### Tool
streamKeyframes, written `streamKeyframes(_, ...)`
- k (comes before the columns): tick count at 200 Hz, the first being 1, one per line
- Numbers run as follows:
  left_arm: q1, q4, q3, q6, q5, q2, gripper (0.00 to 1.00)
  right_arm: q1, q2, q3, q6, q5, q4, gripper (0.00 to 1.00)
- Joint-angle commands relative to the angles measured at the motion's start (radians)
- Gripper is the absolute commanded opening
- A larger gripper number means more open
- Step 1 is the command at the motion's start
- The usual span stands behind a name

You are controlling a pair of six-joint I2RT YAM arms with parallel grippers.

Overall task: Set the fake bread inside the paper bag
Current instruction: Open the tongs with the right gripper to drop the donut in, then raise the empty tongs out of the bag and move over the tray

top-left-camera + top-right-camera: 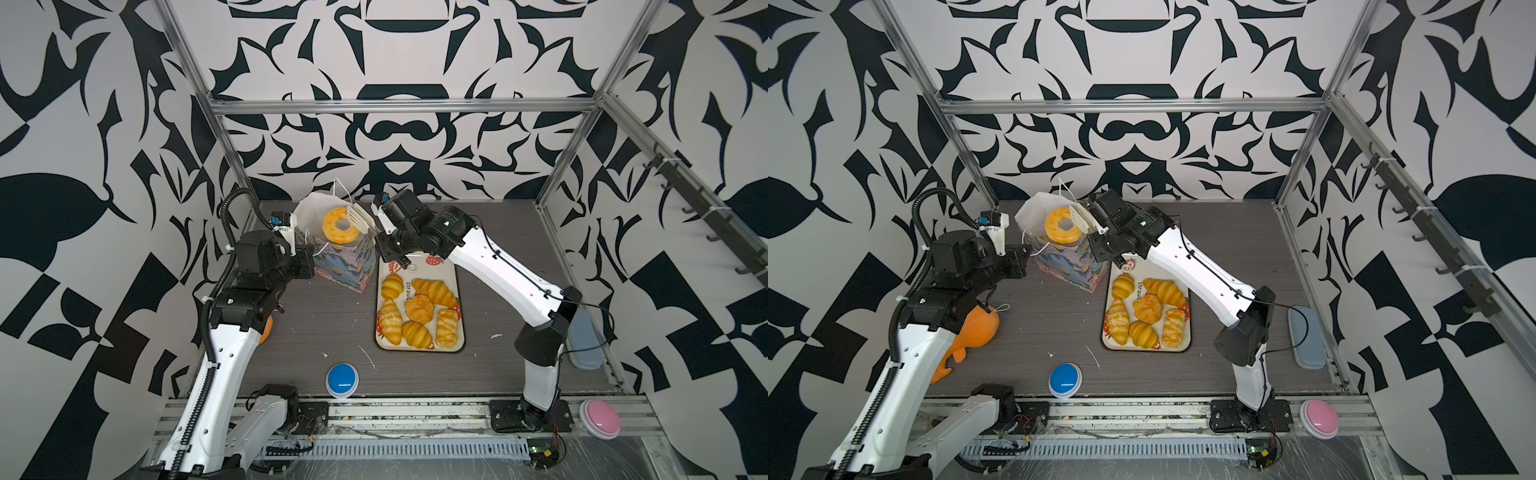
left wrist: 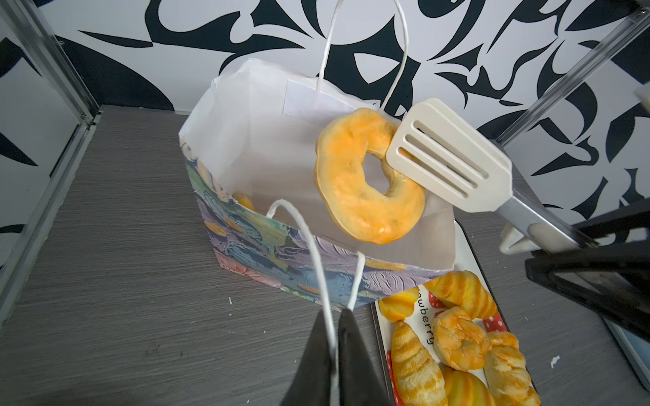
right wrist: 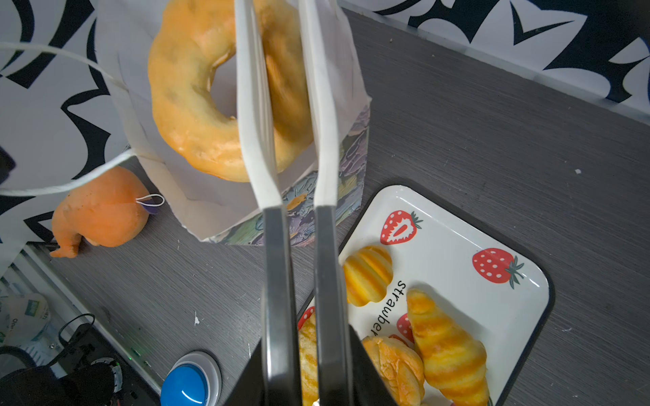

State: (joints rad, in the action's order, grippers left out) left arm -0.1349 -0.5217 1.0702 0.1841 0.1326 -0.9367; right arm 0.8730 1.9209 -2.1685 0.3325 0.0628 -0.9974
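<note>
Where the left arm leans over the grey table [image 1: 316,328], an orange soft toy [image 1: 980,328] lies half under it on the far left. Just to its right, the left gripper [image 2: 334,313] has its two black fingers pressed together on the near cord handle [image 2: 309,239] of the paper bag [image 2: 267,246], and the cord loops from the bag's rim into that pinch. The bag stands upright near the back wall with its mouth open and its far handle sticking up. One golden piece [image 2: 242,201] shows low inside it.

A ring doughnut [image 2: 351,197] hangs on edge in the bag's mouth, partly above the rim, between the two white slotted blades of a pair of tongs [image 2: 450,154]. Whether the blades press on it or only flank it I cannot tell. The tongs' grey arms run back into the right gripper [image 3: 306,351], whose fingers are clamped around them from both sides.

Just beside the bag on its right lies a white strawberry-print tray [image 1: 415,350] holding six more pastries: four croissants [image 1: 392,286], a round bun [image 1: 419,308] and a plaited pastry [image 1: 446,328]. Farther right, past the right arm, a blue-grey flat case [image 1: 584,340] lies at the table's edge.
</note>
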Motion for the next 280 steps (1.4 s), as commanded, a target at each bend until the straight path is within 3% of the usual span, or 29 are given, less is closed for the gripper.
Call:
streamKeyframes(1,0.003,-0.02,-0.012,-0.006,-0.006,0.01,0.11,0.004,-0.056,-0.028,-0.009,0.022,0.044,0.33)
streamKeyframes(88,0.003,-0.021,-0.011,-0.009,-0.015,0.012,0.11,0.004,-0.094,0.0,-0.006,0.034,0.046,0.38)
streamKeyframes(200,0.003,-0.023,-0.012,-0.011,-0.021,0.014,0.11,0.004,-0.251,0.104,-0.01,0.09,0.057,0.39)
streamKeyframes(280,0.003,-0.019,-0.016,-0.011,-0.018,0.001,0.11,-0.016,-0.392,0.319,-0.03,0.155,0.089,0.39)
